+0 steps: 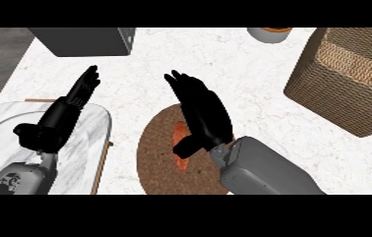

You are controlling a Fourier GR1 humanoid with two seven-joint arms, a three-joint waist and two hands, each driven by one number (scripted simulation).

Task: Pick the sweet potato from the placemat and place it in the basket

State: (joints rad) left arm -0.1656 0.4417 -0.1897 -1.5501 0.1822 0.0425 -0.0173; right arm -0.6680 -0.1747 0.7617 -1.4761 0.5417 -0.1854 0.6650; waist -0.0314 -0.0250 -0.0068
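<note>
The right hand's thumb covers the middle of the sweet potato, leaving its upper and lower parts showing on the placemat, whose right part is hidden too. The basket runs off the right edge, and a small orange-topped container is cut by the top

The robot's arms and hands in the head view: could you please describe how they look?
Both forearms are smooth grey casings, rounded and bulky, ending in black hands with slender jointed fingers and a thumb. The right hand joins its right forearm at a dark wrist. The left hand looks the same; its left forearm bears a small dark marking. No cables show.
</note>
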